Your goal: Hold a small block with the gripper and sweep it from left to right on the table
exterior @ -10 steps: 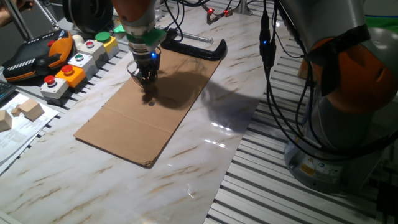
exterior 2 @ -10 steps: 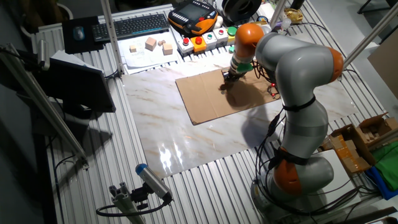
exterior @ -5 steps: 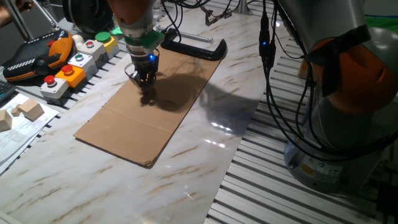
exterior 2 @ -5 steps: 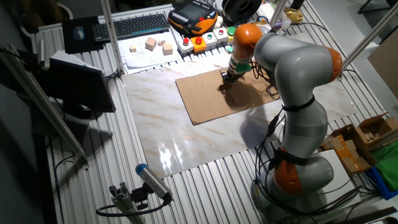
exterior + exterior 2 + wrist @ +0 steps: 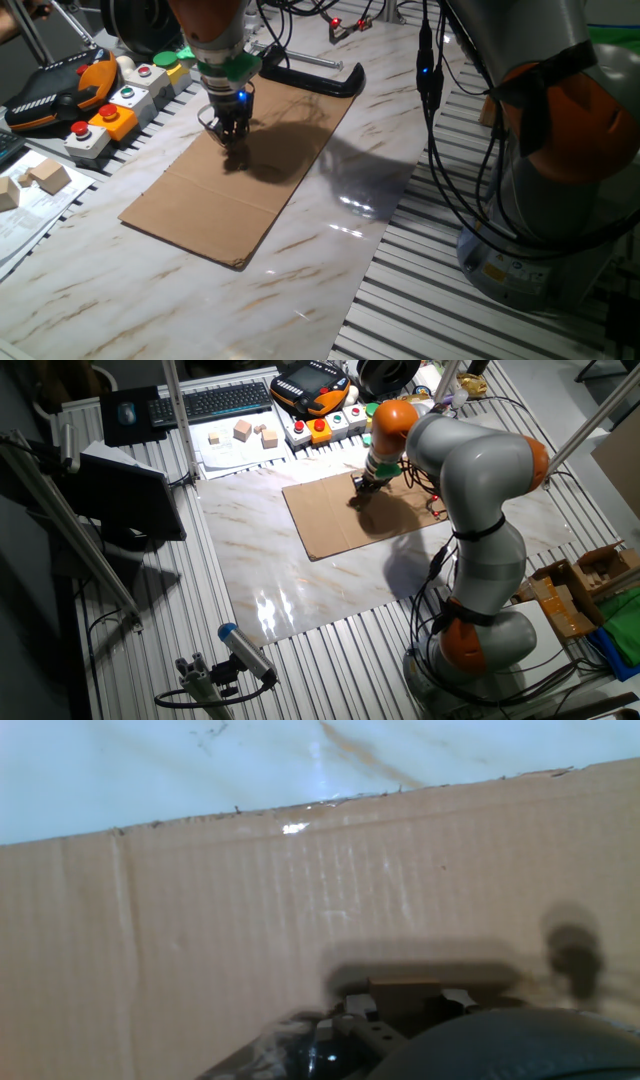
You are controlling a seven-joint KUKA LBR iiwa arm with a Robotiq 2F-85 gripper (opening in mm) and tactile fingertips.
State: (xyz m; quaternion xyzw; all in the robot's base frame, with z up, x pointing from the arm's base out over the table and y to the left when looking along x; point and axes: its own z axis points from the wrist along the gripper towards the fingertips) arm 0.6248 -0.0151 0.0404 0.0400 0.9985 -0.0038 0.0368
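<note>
- Several things crowd the far side of the table (image 5: 330,280): a row of button boxes (image 5: 120,100), an orange and black hand controller (image 5: 60,90), a black clamp (image 5: 315,78) lying by the far end of the cardboard sheet (image 5: 230,190), and pale wooden blocks (image 5: 40,178) on paper at the left edge.
- In the other fixed view a keyboard (image 5: 215,402) sits beyond the button boxes, and the arm's grey body (image 5: 470,470) reaches over the right part of the cardboard sheet.
- The gripper (image 5: 228,133) points straight down over the far half of the cardboard sheet, its tips at or just above the surface, casting a dark shadow beside it.
- Nothing stands on the sheet close to the gripper; the clamp is the nearest object, apart from it.
- In the hand view a small brown piece, apparently the block (image 5: 405,990), sits between the fingers, low against the cardboard, with the fingers closed in on it.
- The block's visible face looks wider than tall, lying flat and level; its shape is otherwise too hidden to tell.
- The cardboard edge runs across the hand view, with white table beyond it.
</note>
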